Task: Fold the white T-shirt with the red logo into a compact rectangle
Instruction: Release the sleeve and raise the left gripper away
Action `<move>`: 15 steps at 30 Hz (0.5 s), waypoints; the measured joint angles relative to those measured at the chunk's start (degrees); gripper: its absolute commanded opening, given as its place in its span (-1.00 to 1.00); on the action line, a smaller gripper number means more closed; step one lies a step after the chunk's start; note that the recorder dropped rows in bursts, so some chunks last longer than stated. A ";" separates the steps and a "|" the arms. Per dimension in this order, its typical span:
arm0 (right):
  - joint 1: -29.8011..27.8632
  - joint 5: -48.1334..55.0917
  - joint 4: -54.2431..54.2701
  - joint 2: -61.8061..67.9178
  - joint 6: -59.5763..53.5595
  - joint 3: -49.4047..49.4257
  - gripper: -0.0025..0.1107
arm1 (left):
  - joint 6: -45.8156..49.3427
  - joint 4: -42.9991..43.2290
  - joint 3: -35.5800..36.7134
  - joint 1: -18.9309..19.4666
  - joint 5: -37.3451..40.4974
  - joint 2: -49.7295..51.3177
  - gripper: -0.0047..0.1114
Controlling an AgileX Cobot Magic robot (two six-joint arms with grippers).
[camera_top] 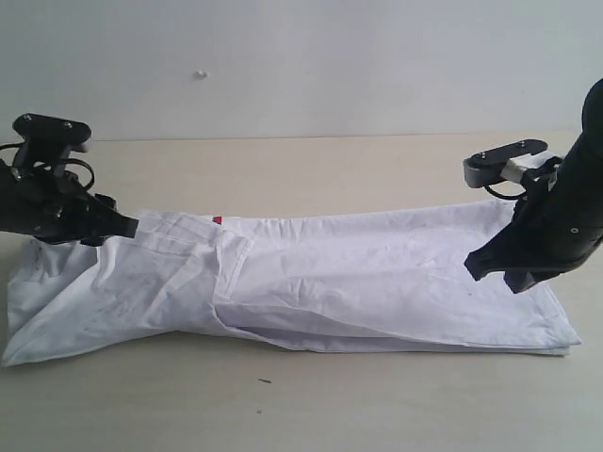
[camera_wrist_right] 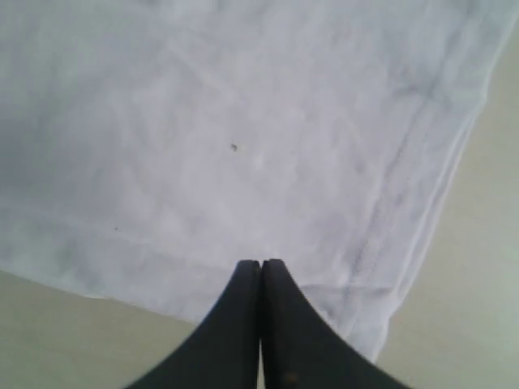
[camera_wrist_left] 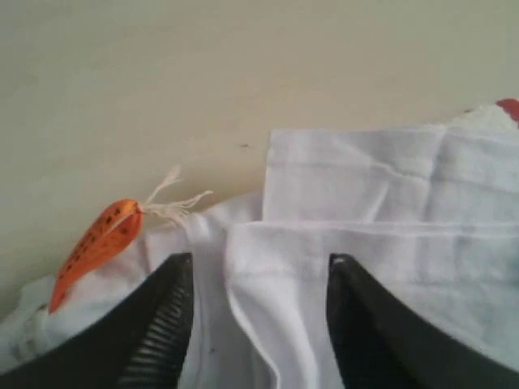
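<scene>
The left pincer point(camera_wrist_left: 259, 263) is released: its two dark fingers point(camera_wrist_left: 162, 324) stand apart, with a folded edge of the white T-shirt point(camera_top: 330, 273) lying in the gap, and neither finger is pressed on the cloth. Just beside one finger an orange neck tag point(camera_wrist_left: 97, 243) with frayed white threads pokes out of the bunched fabric. In the exterior view this pincer sits at the left of the frame, its tip at the shirt's upper left edge.

The right pincer point(camera_wrist_right: 261, 263) is clenched, the fingers tight together with nothing between them. It hangs over plain white cloth near a hemmed corner, at the right of the exterior frame.

The T-shirt lies across the middle of the frame as a long, wrinkled band folded lengthwise in layers, wider and rumpled at its left end. Only a small corner of the red logo point(camera_top: 218, 220) peeks out at the upper edge, left of centre. Pale beige surface point(camera_top: 311, 169) shows on every side of the shirt.
</scene>
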 measured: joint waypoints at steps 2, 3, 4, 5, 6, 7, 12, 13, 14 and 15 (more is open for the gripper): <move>0.00 0.11 -1.33 0.00 0.75 0.00 -0.96 | 0.00 0.00 0.00 1.54 1.94 -0.85 -0.06; 0.00 0.11 -1.68 0.00 0.90 0.00 -0.96 | 0.00 0.00 0.00 2.52 2.91 -1.04 -0.05; 0.00 0.34 -1.90 0.00 1.13 0.00 -0.96 | -0.38 0.00 0.00 3.65 4.49 -1.30 -0.01; 0.00 0.44 -2.03 0.00 1.14 0.00 -0.96 | -0.74 0.00 0.00 4.96 5.56 -1.40 0.04; 0.00 0.56 -2.03 0.00 1.23 0.00 -0.96 | -1.20 0.00 0.00 6.10 7.08 -1.42 0.12; 0.00 0.69 -2.03 0.00 1.37 0.00 -0.96 | -1.87 0.00 0.00 7.63 8.56 -1.52 0.21; 0.00 1.15 -2.12 0.00 1.60 0.00 -0.96 | -7.11 0.00 0.00 14.86 15.00 -1.64 0.36; 0.00 1.15 -2.12 0.00 1.60 0.00 -0.96 | -7.70 0.00 0.00 16.08 16.16 -1.64 0.36; 0.00 1.15 -1.92 0.00 1.60 0.00 -0.96 | -8.17 0.00 0.00 17.10 16.76 -1.64 0.36; 0.00 1.29 -1.64 0.00 1.60 0.00 -0.96 | -8.57 0.00 0.00 18.00 17.30 -1.64 0.36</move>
